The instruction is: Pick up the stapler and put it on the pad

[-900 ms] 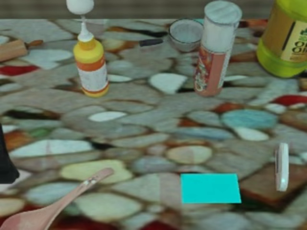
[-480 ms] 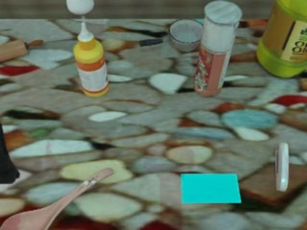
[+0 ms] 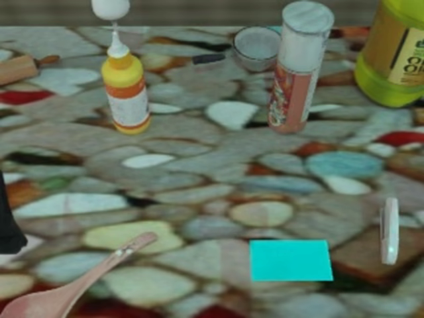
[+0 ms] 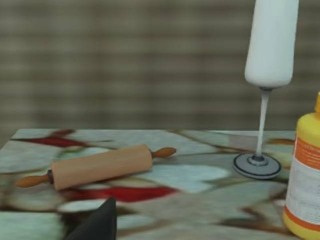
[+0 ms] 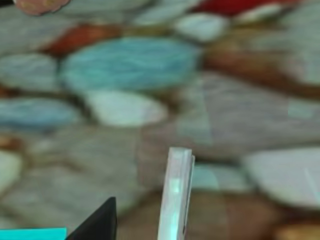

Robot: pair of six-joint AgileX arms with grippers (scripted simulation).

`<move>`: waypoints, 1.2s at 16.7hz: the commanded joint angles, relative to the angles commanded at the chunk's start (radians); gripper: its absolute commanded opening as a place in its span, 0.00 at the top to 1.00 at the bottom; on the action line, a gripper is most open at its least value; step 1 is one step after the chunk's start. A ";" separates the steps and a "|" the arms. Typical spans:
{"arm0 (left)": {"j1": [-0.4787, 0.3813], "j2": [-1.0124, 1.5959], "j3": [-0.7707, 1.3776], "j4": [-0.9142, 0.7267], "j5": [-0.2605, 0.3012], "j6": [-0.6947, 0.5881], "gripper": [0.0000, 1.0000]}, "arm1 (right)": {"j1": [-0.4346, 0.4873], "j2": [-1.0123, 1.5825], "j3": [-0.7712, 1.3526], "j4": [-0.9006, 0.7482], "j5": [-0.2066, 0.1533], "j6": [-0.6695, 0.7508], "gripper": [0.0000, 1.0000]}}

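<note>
The stapler, slim and white, lies on the table near the right edge, just right of the pad, a flat cyan square. In the right wrist view the stapler shows close up, with one dark fingertip of my right gripper beside it and apart from it, and a corner of the pad past that. The right gripper holds nothing and does not show in the top view. My left arm stays parked at the table's left edge; one fingertip shows in its wrist view, with nothing in it.
A pink wooden spoon lies at the front left. Towards the back stand a yellow bottle, a white glass, a bowl, a tall canister and a yellow-green jug. A rolling pin lies at the back left.
</note>
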 joint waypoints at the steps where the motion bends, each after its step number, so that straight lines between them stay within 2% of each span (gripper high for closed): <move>1: 0.000 0.000 0.000 0.000 0.000 0.000 0.00 | 0.016 0.099 0.065 -0.064 0.000 0.024 0.00; 6: 0.000 0.000 0.000 0.000 0.000 0.000 0.00 | 0.087 0.507 0.362 -0.344 0.000 0.134 0.00; 10: 0.000 0.000 0.000 0.000 0.000 0.000 0.00 | 0.126 0.726 0.532 -0.488 -0.002 0.194 0.00; 13: 0.000 0.000 0.000 0.000 0.000 0.000 0.00 | 0.139 0.794 0.591 -0.534 -0.003 0.214 0.00; 20: 0.000 0.000 0.000 0.000 0.000 0.000 0.00 | 0.135 0.800 0.579 -0.518 -0.003 0.213 0.00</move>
